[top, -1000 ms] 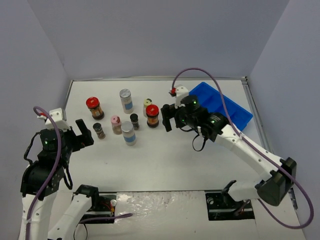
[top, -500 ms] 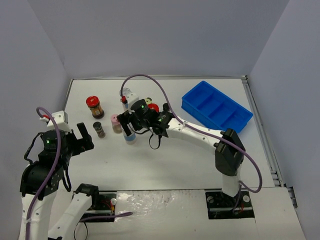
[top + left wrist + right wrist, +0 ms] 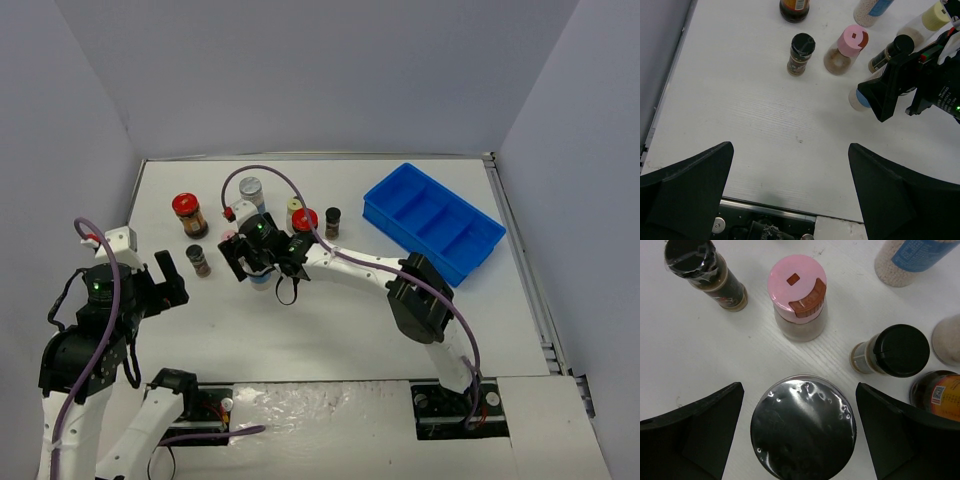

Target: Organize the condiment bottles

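**A:** What's the right claw [image 3: 801,407] doing?
**B:** It's released, one finger on either side of the grey-capped jar [image 3: 802,432], with gaps showing at the cap.
**A:** And around that jar?
**B:** The pink-lidded jar [image 3: 797,295] and a tiny dark-capped jar [image 3: 892,354] stand just beyond it, apart from it.
**A:** Which step?
**B:** The approach to a pick, I'd say. Next it should lower, centre and close without nudging the neighbours. The left claw [image 3: 790,147] hangs released, well apart from that jar

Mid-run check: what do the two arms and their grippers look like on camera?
The left arm and right arm are white links with black joints, each trailing a loose purple cable. The left gripper and right gripper are black, each with a small green light nearby and broad wedge-shaped black fingers.
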### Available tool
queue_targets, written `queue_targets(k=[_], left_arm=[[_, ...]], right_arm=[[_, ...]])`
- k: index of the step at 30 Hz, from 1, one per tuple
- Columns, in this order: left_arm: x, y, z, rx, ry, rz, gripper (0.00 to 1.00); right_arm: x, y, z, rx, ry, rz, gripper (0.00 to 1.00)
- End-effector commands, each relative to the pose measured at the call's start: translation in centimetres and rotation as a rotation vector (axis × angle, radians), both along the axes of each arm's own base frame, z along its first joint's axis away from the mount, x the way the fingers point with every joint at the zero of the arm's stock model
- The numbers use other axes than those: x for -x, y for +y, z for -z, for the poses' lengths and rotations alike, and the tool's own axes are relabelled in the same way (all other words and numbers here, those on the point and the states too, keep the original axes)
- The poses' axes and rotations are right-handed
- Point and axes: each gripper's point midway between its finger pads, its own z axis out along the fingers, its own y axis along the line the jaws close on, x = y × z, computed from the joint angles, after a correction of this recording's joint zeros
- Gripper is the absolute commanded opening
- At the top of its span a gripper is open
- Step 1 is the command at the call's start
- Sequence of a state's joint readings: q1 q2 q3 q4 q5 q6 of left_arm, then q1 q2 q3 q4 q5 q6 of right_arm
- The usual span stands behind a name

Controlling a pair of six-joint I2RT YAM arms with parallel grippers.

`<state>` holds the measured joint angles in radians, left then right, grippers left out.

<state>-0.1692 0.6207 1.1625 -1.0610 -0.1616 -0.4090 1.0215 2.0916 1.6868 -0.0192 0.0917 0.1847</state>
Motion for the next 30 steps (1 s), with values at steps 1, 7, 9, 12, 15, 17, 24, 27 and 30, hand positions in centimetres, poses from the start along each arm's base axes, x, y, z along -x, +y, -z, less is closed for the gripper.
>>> queue_targets(k=[1, 7, 9, 12, 15, 17, 24, 27, 30], left_arm=[[-0.5, -0.3, -1.0, 0.023, -0.036, -0.002, 0.97], [-0.5, 0.0, -1.2, 0.011, -0.027, -0.013, 0.97], [-0.5, 0.0, -1.4, 0.011, -0.029, -0.015, 0.97], [-0.2, 0.1, -1.6, 0.004, -0.034, -0.007, 0.97], [0.1, 0.1, -1.4, -0.001, -0.027, 0.000, 0.97], [0.1, 0.0, -1.1, 0.001, -0.016, 0.000, 0.97], [-2.1, -1.1, -1.3, 0.057, -0.039, 0.009, 0.97], [-3.6, -1.6, -1.7, 0.047, -0.057, 0.035, 0.97], [-5.2, -1.9, -1.4, 0.023, -0.033, 0.065, 0.97]], right_arm=[[-0.8, 1.0, -3.3, -0.083, -0.076, 0.040, 0.79], [-0.6, 0.1, -3.3, -0.072, -0.086, 0.041, 0.40], [-0.2, -0.6, -4.2, -0.078, -0.093, 0.043, 0.33], [1.1, -2.3, -5.8, -0.093, -0.093, 0.031, 0.12], [2.4, -4.5, -10.1, -0.155, -0.129, 0.033, 0.03], [3.0, -6.8, -12.8, -0.179, -0.164, 0.055, 0.01], [0.5, -16.4, -19.8, -0.228, -0.239, 0.259, 0.00], [-2.6, -21.6, -22.5, -0.233, -0.290, 0.390, 0.00], [-5.8, -25.1, -24.2, -0.236, -0.319, 0.482, 0.00]])
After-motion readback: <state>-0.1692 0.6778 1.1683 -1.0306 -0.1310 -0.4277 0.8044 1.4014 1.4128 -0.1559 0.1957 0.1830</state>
